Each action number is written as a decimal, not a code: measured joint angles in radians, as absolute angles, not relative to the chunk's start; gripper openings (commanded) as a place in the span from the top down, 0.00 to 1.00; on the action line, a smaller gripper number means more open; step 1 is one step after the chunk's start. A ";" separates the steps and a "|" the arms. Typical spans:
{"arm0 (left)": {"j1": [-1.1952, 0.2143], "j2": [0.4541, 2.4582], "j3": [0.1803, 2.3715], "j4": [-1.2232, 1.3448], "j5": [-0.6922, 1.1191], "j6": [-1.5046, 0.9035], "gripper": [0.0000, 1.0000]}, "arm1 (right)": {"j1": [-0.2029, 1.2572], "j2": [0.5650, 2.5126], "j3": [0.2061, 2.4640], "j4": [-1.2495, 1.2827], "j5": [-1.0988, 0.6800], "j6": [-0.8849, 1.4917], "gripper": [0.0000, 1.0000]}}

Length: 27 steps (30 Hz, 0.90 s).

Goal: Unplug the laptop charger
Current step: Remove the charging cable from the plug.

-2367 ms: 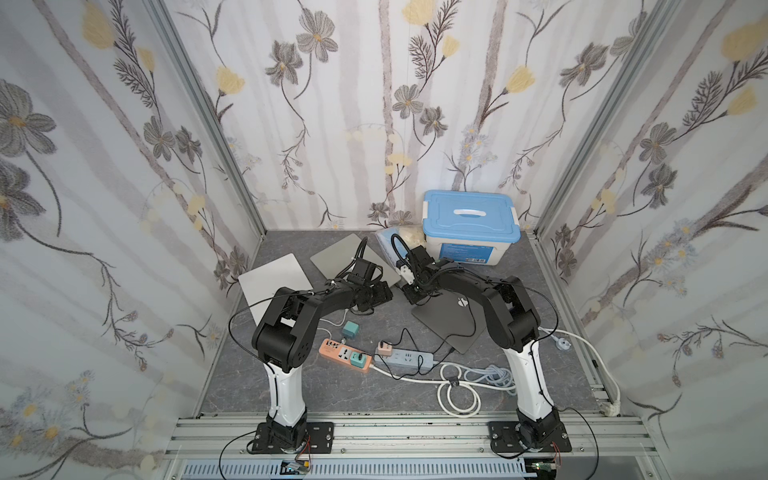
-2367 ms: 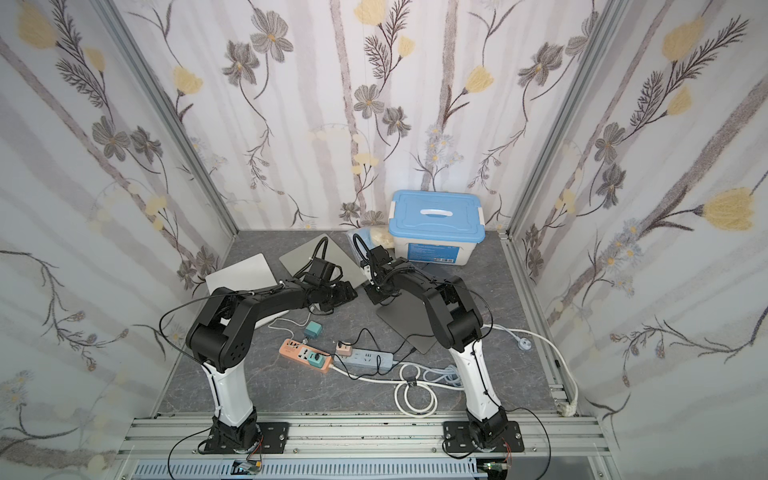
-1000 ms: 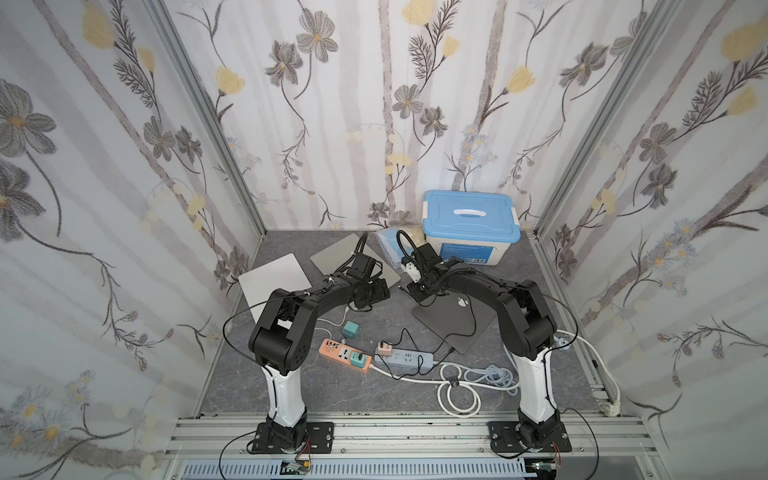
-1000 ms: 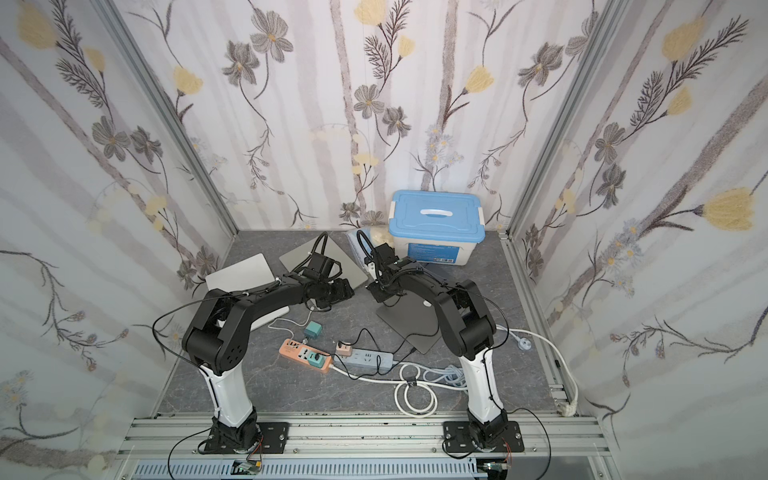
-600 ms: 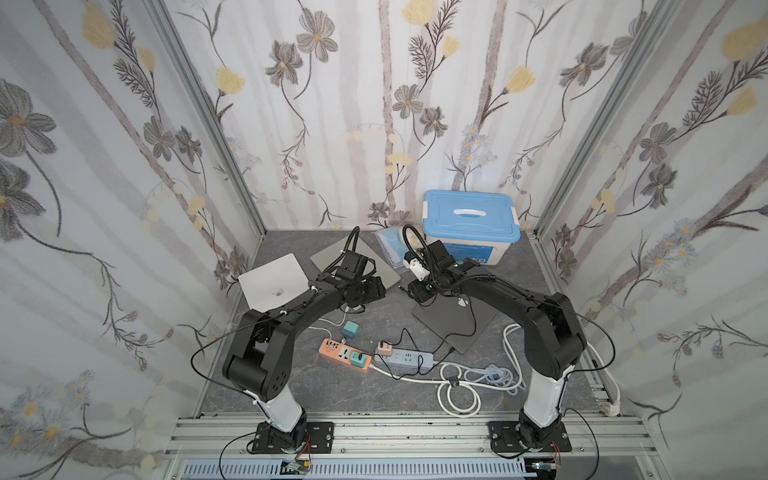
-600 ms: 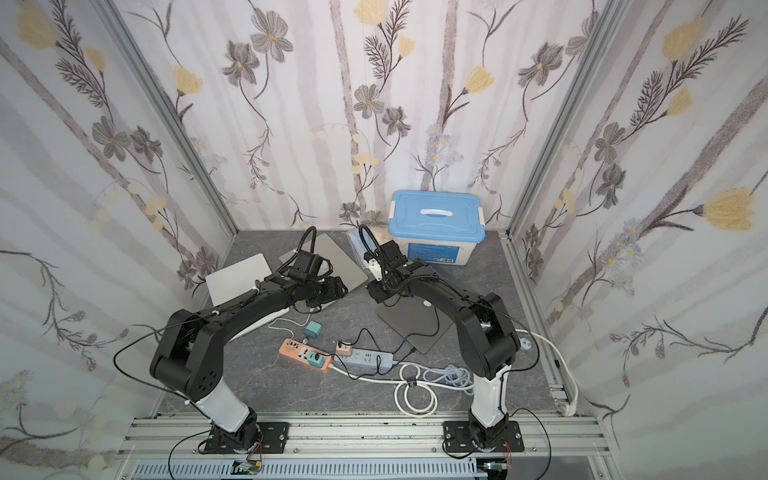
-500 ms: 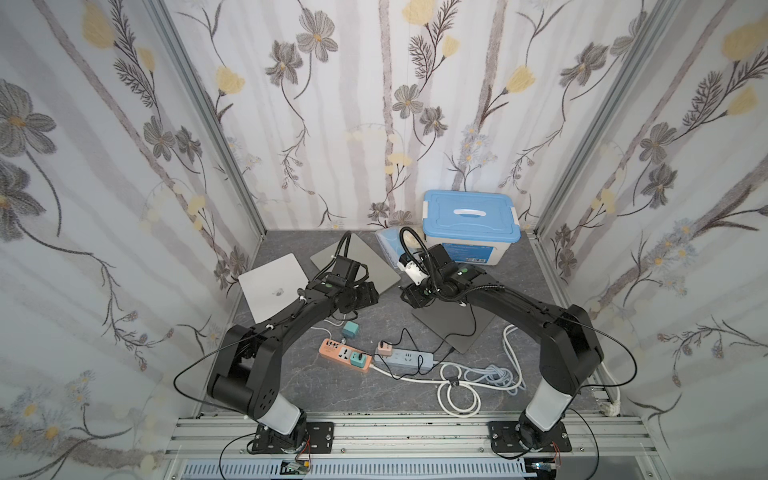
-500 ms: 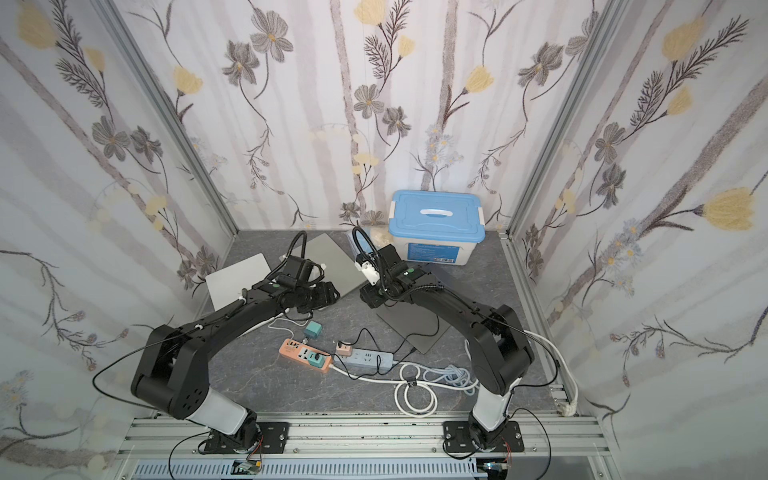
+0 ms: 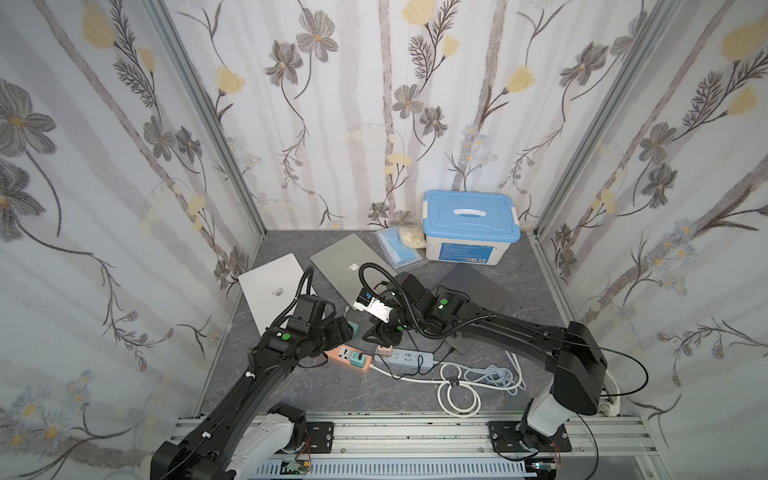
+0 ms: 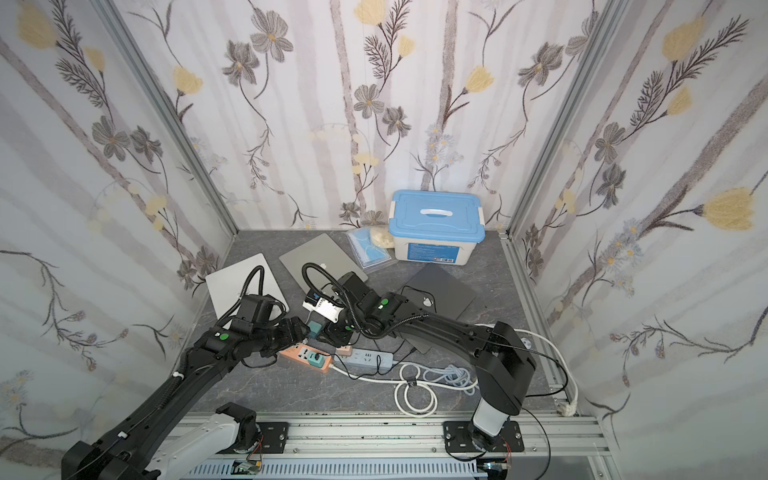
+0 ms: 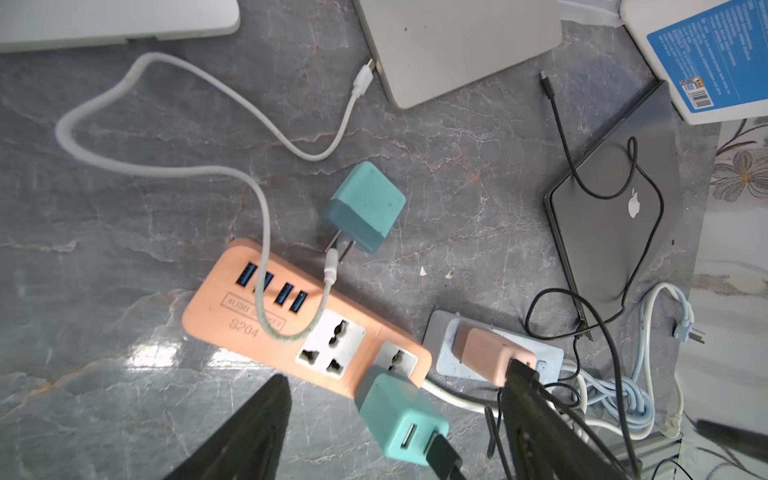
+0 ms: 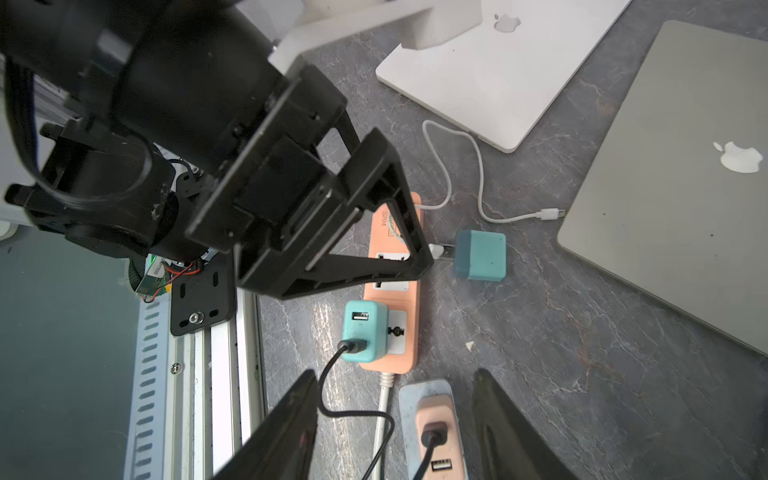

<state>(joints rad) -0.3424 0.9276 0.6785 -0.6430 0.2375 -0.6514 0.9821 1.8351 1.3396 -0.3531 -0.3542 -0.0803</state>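
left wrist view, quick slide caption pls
Open left pincer above orange power strip and its plugged-in teal charger; loose teal charger lies alongside.

The grey marble counter shows pale veins; the salmon-orange plastic power strip has blue ports; the teal plastic cube charger is plain.

Top views: high on the robot's side, facing down and forward, far, covering the whole bench.
Left wrist: close above the orange power strip, facing down.
Right wrist: close, likewise.
Shared: that strip, in all views.
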 measured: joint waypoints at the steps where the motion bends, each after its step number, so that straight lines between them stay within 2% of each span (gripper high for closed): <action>1: -0.342 0.913 0.664 -0.652 0.241 -0.661 0.16 | 0.995 1.836 1.336 -0.348 -0.346 -0.087 0.41; 10: -0.341 0.858 0.547 -0.654 0.305 -0.747 0.15 | 1.045 1.901 1.341 -0.332 -0.334 -0.111 0.43; 19: -0.360 0.862 0.511 -0.614 0.332 -0.771 0.14 | 1.058 1.937 1.352 -0.332 -0.305 -0.113 0.62; 27: -0.373 0.874 0.503 -0.597 0.332 -0.783 0.14 | 1.075 1.953 1.357 -0.361 -0.265 -0.121 0.70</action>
<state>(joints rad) -0.3725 0.8742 0.5026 -0.5972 0.3325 -0.7834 1.0752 1.9530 1.3567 -0.3611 -0.2653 -0.1215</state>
